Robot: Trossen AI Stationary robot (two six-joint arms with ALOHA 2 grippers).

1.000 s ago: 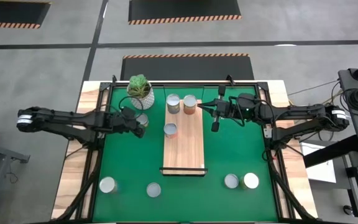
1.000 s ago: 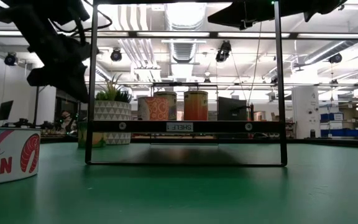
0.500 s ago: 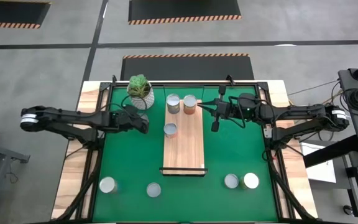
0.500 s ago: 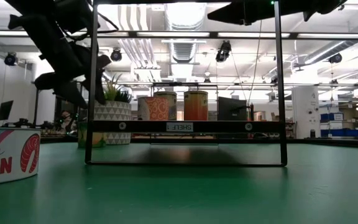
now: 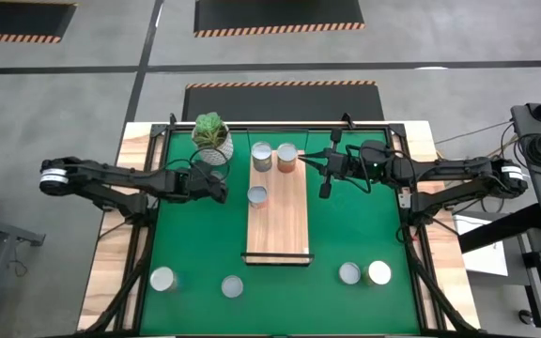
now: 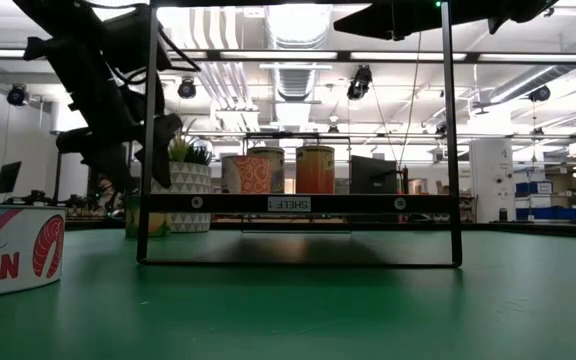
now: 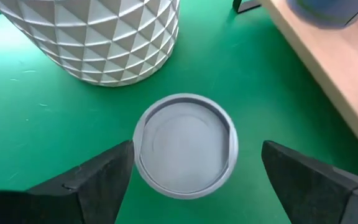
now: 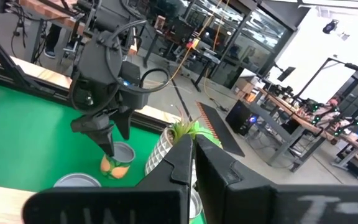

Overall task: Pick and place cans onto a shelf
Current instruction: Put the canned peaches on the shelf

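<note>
Approach-to-grasp step, judging by the layout. Left gripper (image 7: 188,180) poised over a can (image 7: 186,145) at lower centre of the left wrist frame, fingers (image 7: 92,180) spread wide on either side, nothing gripped. Can standing on the green mat (image 5: 195,244), just beside the white plant pot (image 5: 212,141) at upper left of the high frame. Next move probably: drop lower, straddle the tin, close, then carry to the shelf (image 5: 278,221) at centre, already bearing three cans. Right gripper (image 5: 325,174) closed and empty, waiting at upper right of the shelf.
</note>
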